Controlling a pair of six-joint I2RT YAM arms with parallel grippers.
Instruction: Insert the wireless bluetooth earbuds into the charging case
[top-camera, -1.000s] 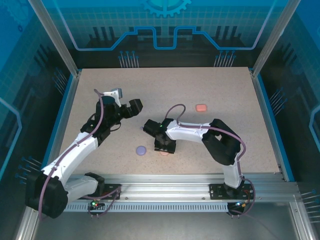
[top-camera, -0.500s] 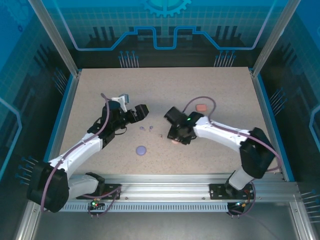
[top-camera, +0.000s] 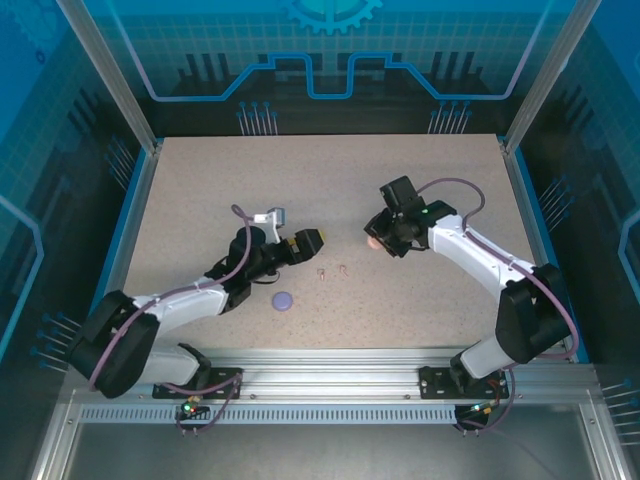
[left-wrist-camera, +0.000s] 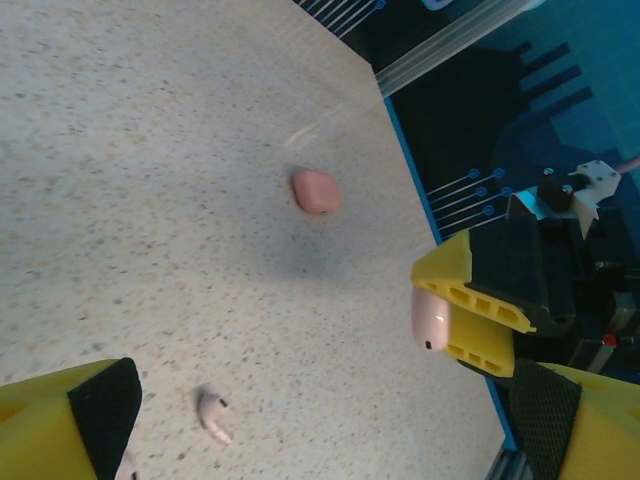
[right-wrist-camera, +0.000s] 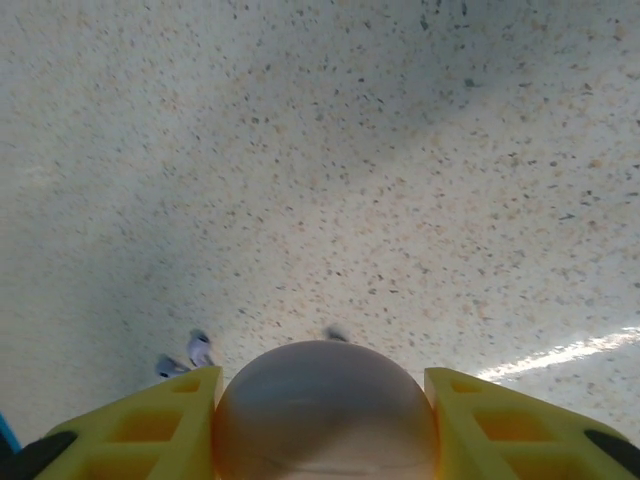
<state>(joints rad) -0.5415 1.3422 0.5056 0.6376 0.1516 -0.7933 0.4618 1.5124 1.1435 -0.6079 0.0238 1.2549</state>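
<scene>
Right gripper (top-camera: 383, 237) grips a pale pink pebble-shaped case (right-wrist-camera: 325, 410) at two o'clock from the tiny stemmed earbuds (top-camera: 343, 267) — lying loose, none seated — left gripper (top-camera: 312, 240) gaping wide, empty

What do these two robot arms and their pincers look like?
The left arm and right arm have white shells, black joints and a looping mauve cable. The left gripper and right gripper have yellow ribbed fingers with black pads.
</scene>
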